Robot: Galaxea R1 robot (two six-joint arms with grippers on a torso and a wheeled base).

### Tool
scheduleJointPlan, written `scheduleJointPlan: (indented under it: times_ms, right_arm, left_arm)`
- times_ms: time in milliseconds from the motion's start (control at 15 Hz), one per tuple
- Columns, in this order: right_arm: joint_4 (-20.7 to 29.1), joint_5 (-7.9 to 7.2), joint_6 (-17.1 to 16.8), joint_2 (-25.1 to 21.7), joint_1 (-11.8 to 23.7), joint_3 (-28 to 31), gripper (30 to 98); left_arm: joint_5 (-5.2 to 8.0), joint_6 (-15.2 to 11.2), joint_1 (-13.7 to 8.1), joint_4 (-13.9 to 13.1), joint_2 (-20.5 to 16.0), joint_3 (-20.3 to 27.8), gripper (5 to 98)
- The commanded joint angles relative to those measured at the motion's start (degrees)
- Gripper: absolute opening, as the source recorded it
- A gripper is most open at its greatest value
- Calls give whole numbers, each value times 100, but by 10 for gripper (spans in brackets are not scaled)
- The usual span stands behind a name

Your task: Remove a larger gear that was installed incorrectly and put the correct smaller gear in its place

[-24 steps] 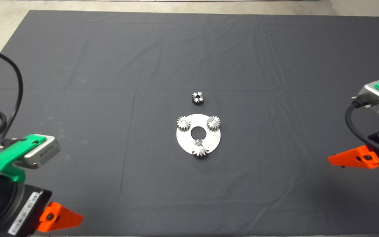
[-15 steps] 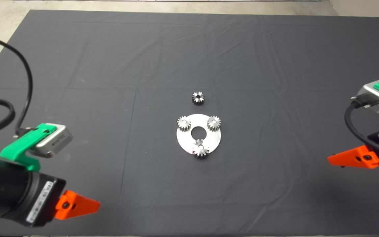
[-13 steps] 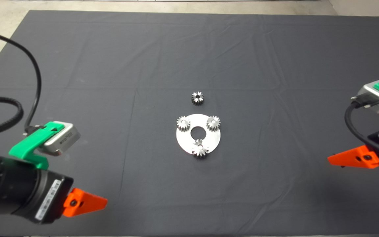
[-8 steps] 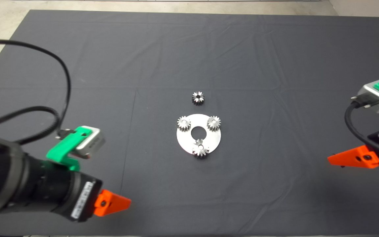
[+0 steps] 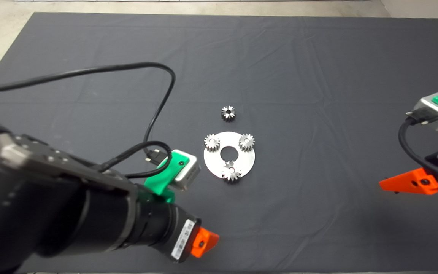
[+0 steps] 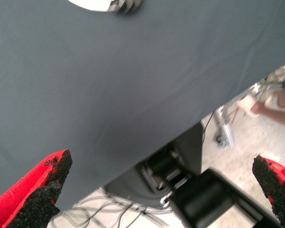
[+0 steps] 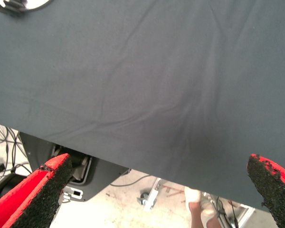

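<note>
The left hand (image 5: pixel 203 243) hovers low over the tabletop's (image 5: pixel 89 76) near edge, fingers (image 6: pixel 42 190) spread wide, holding nothing. A round plate (image 5: pixel 229 154) lies flat at the middle of the tabletop, three little gears (image 5: pixel 211 142) riding on its face. The smaller gear (image 5: pixel 228 113) sits alone just beyond it, toward the far edge. The right hand (image 5: pixel 409 185) waits at the right edge, fingers (image 7: pixel 38 194) apart and empty.
</note>
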Motion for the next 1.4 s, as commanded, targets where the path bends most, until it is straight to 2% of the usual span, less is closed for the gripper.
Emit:
scheduleJointPlan:
  times_ms: [0, 133, 267, 400, 467, 533, 600, 667, 800, 933, 1133, 1333]
  right_arm:
    - [150, -14, -11, 8, 95, 11, 977]
    - [153, -23, -11, 8, 103, 11, 977]
    - [159, -23, -11, 8, 103, 11, 977]
    - [159, -14, -11, 8, 95, 11, 977]
    - [159, -14, -11, 8, 99, 11, 977]
    - [159, -14, -11, 8, 103, 11, 977]
    - [159, -14, -11, 8, 103, 11, 977]
    - [159, -20, -11, 8, 98, 11, 977]
    - [176, -23, -11, 8, 103, 11, 977]
    - [176, -23, -11, 8, 98, 11, 977]
    - [185, -23, -11, -9, 103, 11, 977]
    - [185, -23, -11, -9, 100, 11, 977]
  left_arm:
    - [84, -108, 54, 466, 292, -200, 976]
    - [128, -160, 197, 559, 460, -404, 976]
    - [128, -177, 313, 747, 475, -476, 976]
    - [147, -160, 625, 949, 589, -718, 976]
    - [330, -151, 765, 1080, 681, -840, 976]
    - [652, -143, 926, 1197, 821, -957, 976]
    - [906, -125, 1085, 1345, 990, -1118, 976]
    - [1056, -116, 1152, 1388, 1186, -1250, 976]
    - [1086, -116, 1172, 1398, 1419, -1376, 976]
    - [1086, -103, 1204, 1414, 1525, -1713, 976]
    - [1104, 16, 1486, 1423, 1644, -2162, 976]
    - [1125, 25, 1565, 1432, 1746, -2392, 976]
